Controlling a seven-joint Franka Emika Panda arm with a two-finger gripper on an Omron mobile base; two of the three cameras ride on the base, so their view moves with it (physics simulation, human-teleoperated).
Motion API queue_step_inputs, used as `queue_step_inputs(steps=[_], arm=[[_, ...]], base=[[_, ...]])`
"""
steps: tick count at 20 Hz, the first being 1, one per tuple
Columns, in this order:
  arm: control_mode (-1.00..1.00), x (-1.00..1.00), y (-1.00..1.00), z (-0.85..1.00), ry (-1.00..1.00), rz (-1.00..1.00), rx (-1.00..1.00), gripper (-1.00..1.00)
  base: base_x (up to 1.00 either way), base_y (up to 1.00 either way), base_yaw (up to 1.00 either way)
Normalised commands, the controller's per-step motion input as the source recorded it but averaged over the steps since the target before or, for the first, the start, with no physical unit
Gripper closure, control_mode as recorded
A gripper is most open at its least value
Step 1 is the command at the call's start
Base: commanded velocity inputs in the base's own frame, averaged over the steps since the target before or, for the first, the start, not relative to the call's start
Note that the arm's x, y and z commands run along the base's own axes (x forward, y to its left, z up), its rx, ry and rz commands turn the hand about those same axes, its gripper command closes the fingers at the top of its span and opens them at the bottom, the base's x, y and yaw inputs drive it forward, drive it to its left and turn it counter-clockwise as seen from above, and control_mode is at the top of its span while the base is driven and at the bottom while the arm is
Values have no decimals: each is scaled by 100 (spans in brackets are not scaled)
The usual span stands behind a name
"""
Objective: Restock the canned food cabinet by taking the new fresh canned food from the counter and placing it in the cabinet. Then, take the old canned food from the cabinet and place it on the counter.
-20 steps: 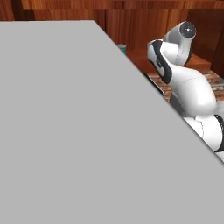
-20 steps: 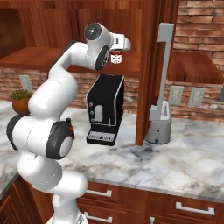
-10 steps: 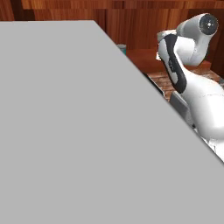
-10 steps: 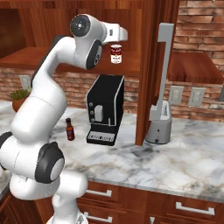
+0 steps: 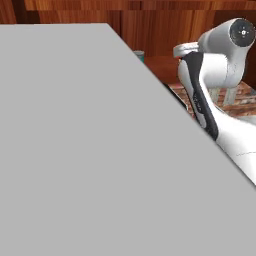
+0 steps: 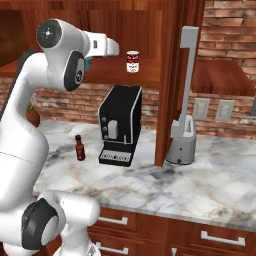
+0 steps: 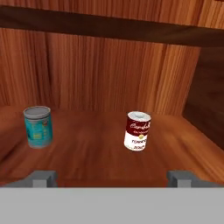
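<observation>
The new fresh canned food (image 7: 138, 131), a red-and-white tin, stands upright on the cabinet (image 7: 96, 153) shelf board, right of centre. The old canned food (image 7: 38, 127), a teal tin, stands on the same shelf to the left. My gripper (image 7: 111, 177) is open and holds nothing, its fingertips (image 7: 41, 177) short of both tins. From the right base, the red-and-white tin (image 6: 132, 61) stands free on the shelf just right of my hand (image 6: 110, 48). A sliver of the teal tin (image 5: 139, 55) shows in the left base view.
A black coffee machine (image 6: 120, 125) and a small dark bottle (image 6: 79, 148) stand on the mottled counter (image 6: 200, 185) below the shelf. A grey upright appliance (image 6: 182, 140) stands further right. A large flat grey panel (image 5: 75, 150) blocks most of the left base view.
My hand has drawn back to the left, away from the red-and-white tin, which stays put on the shelf. The upper arm has swung with it.
</observation>
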Motion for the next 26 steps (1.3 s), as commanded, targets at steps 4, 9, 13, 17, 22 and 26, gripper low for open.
queue_step_inputs(steps=[4, 9, 13, 17, 22, 26], arm=[[-100, -37, 92, -37, 12, 0, 0, -100], [-100, 27, 67, -27, 28, 0, 0, -100], [-100, 31, 42, -3, 13, 0, -3, -100], [-100, 27, 1, 0, 0, 0, -1, -100], [-100, 64, 0, -19, 0, 0, 0, -100], [-100, 64, 0, -34, 0, 0, 6, -100]], base=[[0, 0, 0], [0, 0, 0], [0, 0, 0], [0, 0, 0], [0, 0, 0], [0, 0, 0]])
